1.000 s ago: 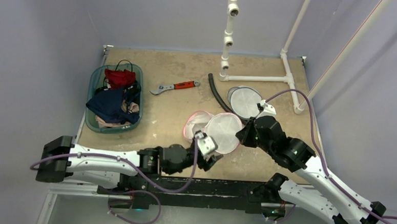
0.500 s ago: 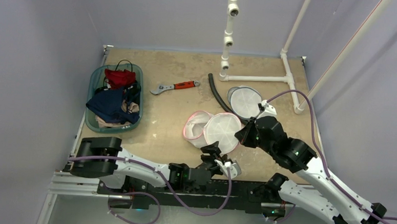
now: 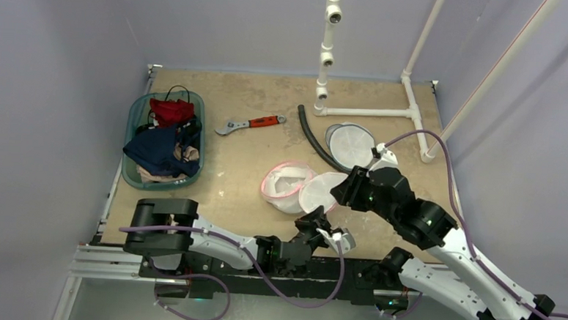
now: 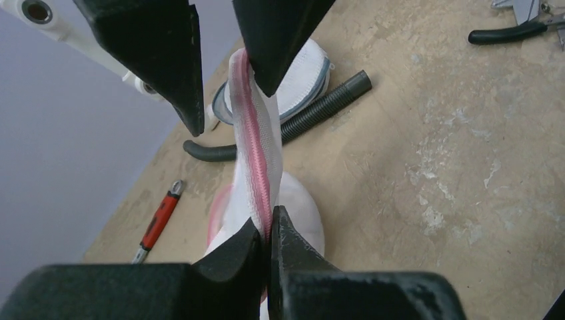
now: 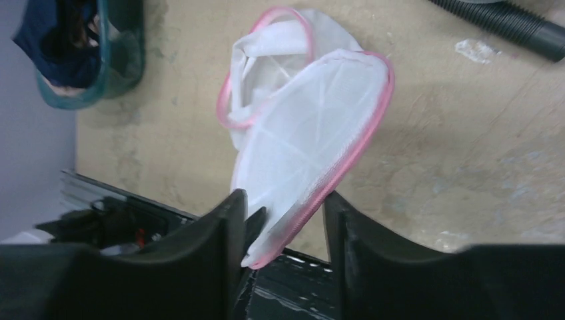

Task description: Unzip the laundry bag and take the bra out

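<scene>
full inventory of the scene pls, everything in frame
laundry bag: 1, white mesh, pink trim, table centre, open
second mesh bag: 1, white, grey trim, back right
hose: 1, black, beside it
wrench: 1, red handle, back centre
basket: 1, teal, left
clothes: several, navy and red, in basket
black-handled tool: 1, left wrist view only
pipe frame: 1, white, back right
table: 1, tan
left gripper: 1, black, shut on laundry bag's pink trim
right gripper: 1, black, open around same trim
</scene>
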Motion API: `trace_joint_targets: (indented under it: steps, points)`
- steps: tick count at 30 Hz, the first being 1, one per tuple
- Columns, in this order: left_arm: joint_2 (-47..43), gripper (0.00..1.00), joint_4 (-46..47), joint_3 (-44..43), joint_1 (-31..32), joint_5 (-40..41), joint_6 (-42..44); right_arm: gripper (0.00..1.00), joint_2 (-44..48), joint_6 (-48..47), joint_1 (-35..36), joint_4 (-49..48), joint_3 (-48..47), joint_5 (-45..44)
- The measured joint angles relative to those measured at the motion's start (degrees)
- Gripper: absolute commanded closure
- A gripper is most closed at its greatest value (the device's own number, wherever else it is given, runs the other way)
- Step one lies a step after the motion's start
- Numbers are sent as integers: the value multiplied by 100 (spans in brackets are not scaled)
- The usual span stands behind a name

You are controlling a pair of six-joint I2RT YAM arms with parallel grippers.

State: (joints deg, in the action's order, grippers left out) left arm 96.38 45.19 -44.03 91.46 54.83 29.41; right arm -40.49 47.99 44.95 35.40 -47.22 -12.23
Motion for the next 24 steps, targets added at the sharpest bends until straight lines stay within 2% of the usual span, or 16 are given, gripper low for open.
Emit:
trace_joint_targets:
  steps: [2,5,12,18,24]
  points:
    - [-72,100,-39,0,-37,-37,-144,28,76,-20,2,-13,0,-4]
    - [-286,100,-68,39,-109,-103,-463,23,188,-81,2,-20,0,-22]
    - [-1113,100,-127,413,-376,-444,-1803,22,715,-109,2,-295,61,-157]
    - [-2232,100,-125,1108,-1047,-894,-3477,25,1902,-118,0,-1309,1016,-59]
    - [-3145,100,-63,1860,-1847,-1191,-5132,30,1738,-264,0,-2002,1672,275]
